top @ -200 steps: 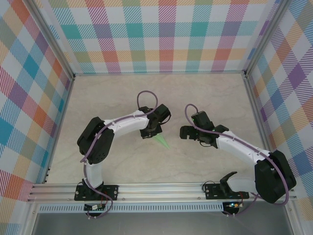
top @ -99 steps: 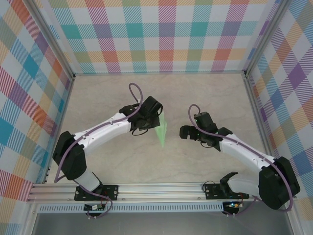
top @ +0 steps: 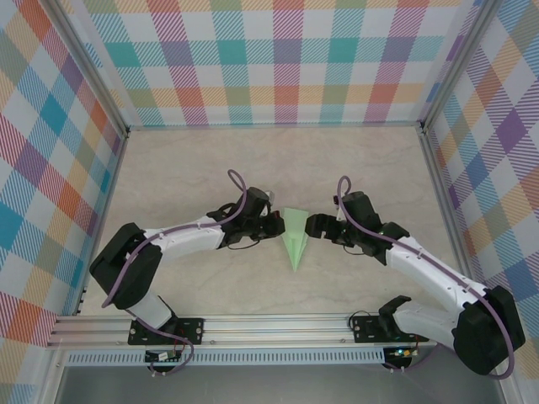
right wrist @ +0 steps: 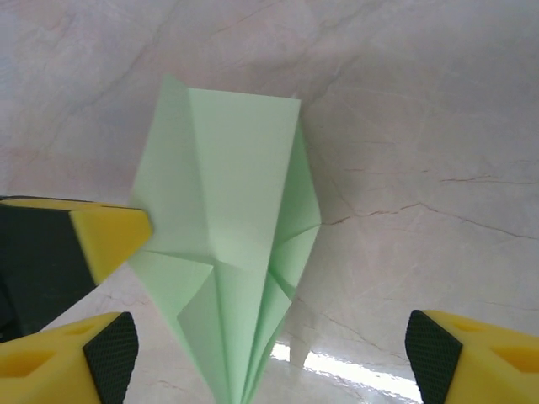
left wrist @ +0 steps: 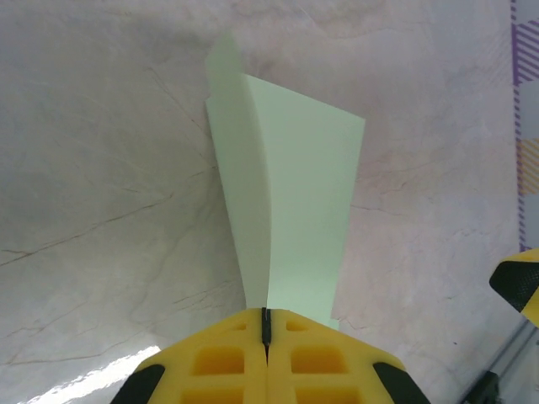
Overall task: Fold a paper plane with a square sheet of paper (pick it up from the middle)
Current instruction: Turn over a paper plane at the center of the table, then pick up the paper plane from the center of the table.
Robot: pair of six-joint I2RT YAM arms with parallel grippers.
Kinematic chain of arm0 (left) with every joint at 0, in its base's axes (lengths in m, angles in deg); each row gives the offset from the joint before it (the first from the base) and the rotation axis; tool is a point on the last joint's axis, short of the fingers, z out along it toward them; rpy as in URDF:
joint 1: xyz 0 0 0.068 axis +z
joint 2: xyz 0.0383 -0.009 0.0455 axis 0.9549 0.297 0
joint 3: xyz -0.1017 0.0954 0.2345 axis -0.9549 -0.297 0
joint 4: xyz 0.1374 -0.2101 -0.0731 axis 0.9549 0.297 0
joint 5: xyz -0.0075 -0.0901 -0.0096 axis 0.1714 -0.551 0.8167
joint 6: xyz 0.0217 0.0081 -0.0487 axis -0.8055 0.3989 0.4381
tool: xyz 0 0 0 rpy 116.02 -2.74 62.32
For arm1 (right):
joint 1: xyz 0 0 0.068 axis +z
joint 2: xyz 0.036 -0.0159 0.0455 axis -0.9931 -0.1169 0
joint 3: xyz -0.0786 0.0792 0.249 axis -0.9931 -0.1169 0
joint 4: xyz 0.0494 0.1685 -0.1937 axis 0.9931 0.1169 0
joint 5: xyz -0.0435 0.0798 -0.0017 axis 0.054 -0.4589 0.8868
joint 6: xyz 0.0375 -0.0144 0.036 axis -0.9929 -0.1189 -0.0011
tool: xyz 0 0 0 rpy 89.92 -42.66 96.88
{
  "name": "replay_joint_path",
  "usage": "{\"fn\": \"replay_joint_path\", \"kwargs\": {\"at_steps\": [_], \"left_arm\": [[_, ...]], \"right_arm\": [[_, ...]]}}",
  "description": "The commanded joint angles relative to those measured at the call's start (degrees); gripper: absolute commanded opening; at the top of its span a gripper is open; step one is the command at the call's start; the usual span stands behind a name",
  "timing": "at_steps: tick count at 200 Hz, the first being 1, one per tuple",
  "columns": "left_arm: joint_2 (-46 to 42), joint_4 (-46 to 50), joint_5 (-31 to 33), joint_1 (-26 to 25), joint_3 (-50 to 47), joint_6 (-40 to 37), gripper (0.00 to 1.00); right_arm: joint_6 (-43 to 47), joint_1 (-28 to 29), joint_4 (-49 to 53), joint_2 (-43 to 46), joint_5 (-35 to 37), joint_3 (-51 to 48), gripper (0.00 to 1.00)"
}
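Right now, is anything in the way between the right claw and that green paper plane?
Nothing visible is. The right gripper is open, and the paper plane lies directly in front of its spread fingers. The left gripper, shut on the plane, reaches in from the opposite side and does not block the way.

The paper plane (top: 296, 238) is thin matt mint-green paper, smooth between sharp creases. The counter (top: 210, 168) is pale and marble-look, smooth with a soft sheen. On the left gripper (left wrist: 265, 318) the pads (left wrist: 219, 370) are matt yellow plastic with black rubbery corners. The front rail (top: 278, 324) is bare brushed metal.
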Motion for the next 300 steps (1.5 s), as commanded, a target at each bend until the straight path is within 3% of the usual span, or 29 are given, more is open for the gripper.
{"fn": "replay_joint_path", "kwargs": {"at_steps": [1, 113, 220, 300], "left_arm": [[0.17, -9.91, -4.41, 1.2, -2.7, 3.21, 0.0], [-0.26, -9.62, -0.5, 3.74, -10.4, 5.57, 0.0], [-0.47, -6.06, 2.1, 4.0, -10.52, 6.03, 0.0], [-0.04, -6.13, 1.39, 4.04, -10.2, 5.88, 0.0]], "right_arm": [[-2.92, 1.22, -2.33, -1.68, -3.09, -0.2, 0.8], [-4.42, 11.9, -4.32, -18.16, -0.6, 7.68, 0.48], [-6.24, 16.59, 0.95, -26.48, 5.72, 13.11, 0.46], [-5.5, 18.31, -0.95, -26.0, 3.71, 13.2, 0.46]]}}
